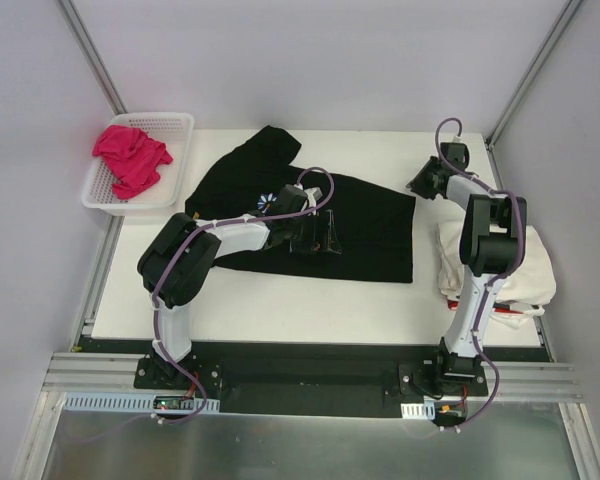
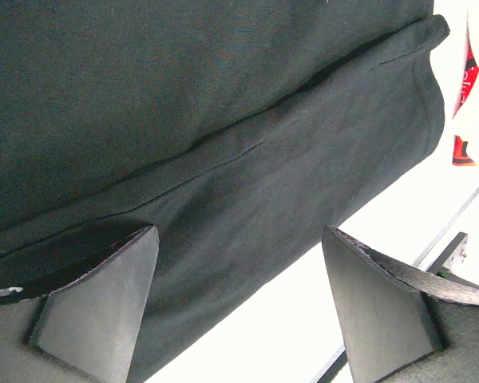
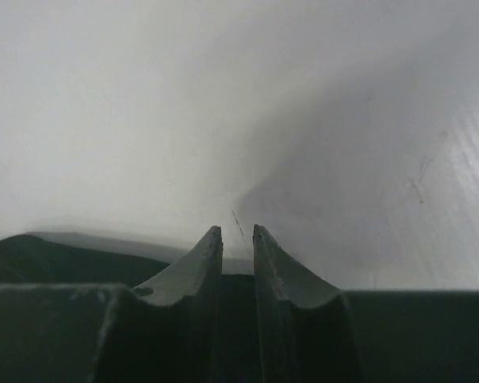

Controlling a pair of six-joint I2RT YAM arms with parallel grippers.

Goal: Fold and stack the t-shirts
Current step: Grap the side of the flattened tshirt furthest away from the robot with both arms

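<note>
A white plastic mesh basket [image 1: 176, 135] sat at the far left corner of the white desk [image 1: 310, 305]. Pale grey wall panels [image 1: 330, 60] closed in the desk at the back and on both sides, with slanted aluminium posts [image 1: 88, 50] at the back corners. A black base plate [image 1: 310, 383] lay along the near edge, flanked by silver rails [image 1: 80, 375]. A small red-and-white item [image 1: 517, 312] showed near the right edge, too hidden to identify.

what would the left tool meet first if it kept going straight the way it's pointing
The black t-shirt: the left tool points down at it with open jaws, and a fold line in the cloth lies just ahead. The remaining gap is hard to judge, but it looks small.
</note>
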